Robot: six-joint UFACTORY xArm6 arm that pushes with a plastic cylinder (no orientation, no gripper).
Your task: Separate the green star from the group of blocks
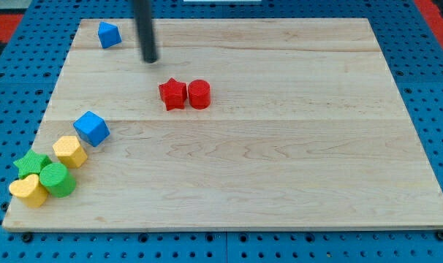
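My tip (150, 60) sits near the view's top, far from the green star (31, 163), holding nothing, no jaws. Star is wedged bottom-left against the yellow heart (29, 191) and green block (58, 179). I'd come in from the left and push it up the board, clear of them.

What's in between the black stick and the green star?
In the camera view, the blue cube and a yellow block lie roughly between my tip and the green star.

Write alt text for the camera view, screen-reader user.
A green star sits in a cluster at the wooden board's bottom left with a green round block, two yellow blocks and a blue block. My tip is far off near the view's top, left of centre. A red star and red cylinder touch mid-board; another blue block sits top left.
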